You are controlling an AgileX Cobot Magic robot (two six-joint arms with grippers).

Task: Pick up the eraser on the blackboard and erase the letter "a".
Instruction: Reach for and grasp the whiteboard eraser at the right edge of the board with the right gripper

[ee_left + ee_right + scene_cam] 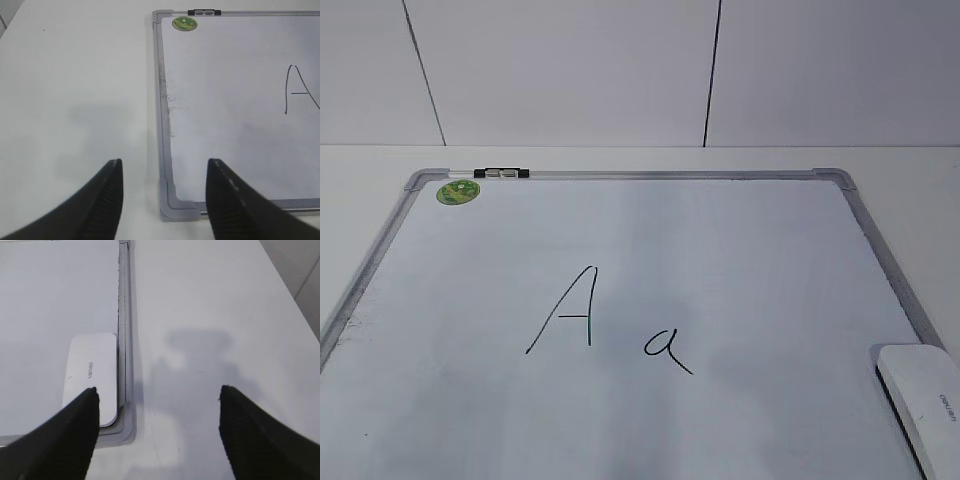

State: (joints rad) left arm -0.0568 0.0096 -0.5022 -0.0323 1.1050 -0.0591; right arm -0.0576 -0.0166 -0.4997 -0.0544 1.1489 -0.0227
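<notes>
The white blackboard with a silver frame lies flat on the table. A small cursive letter "a" sits near its middle, right of a tall capital "A". The white eraser lies at the board's near right corner; it also shows in the right wrist view. My right gripper is open and empty, above the table just right of the eraser. My left gripper is open and empty over the board's near left corner. Neither gripper shows in the exterior view.
A green round sticker and a black clip sit at the board's far left corner. White table surrounds the board. A panelled wall stands behind.
</notes>
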